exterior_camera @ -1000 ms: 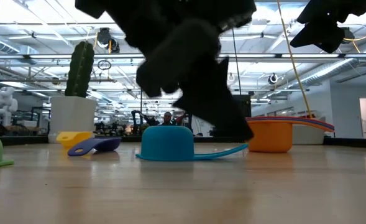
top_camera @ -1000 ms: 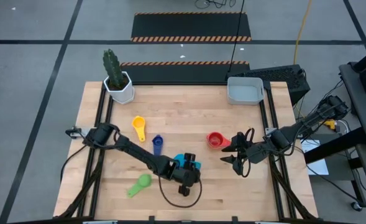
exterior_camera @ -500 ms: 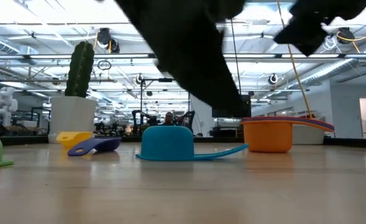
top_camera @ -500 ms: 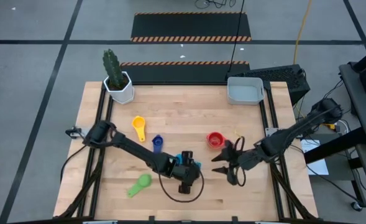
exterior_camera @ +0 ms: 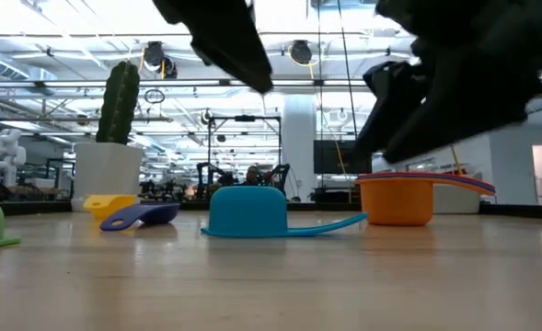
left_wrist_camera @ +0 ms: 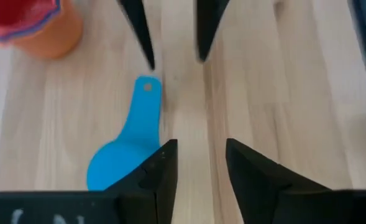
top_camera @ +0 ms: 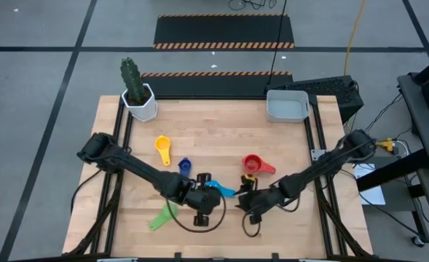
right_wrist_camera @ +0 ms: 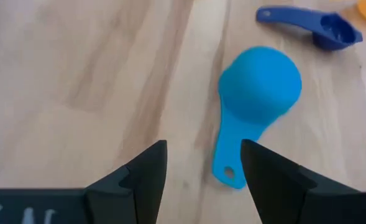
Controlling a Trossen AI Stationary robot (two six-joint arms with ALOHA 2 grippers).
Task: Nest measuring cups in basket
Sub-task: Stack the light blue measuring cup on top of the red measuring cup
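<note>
The light blue measuring cup (top_camera: 220, 188) lies dome-up near the front middle of the tabletop (top_camera: 221, 124), its long axis running from the bowl beside the left gripper (top_camera: 202, 191) out along the handle toward the right gripper (top_camera: 245, 198). Counted on the tabletop: one light blue cup, one dark blue cup (top_camera: 184, 167), one yellow cup (top_camera: 162, 148), one green cup (top_camera: 162, 216) and one stack (top_camera: 252, 164) showing red over orange, with one grey basket (top_camera: 286, 106) at the far right corner. Both grippers have their fingers apart and hold nothing, each facing the light blue cup from opposite ends without visible contact.
</note>
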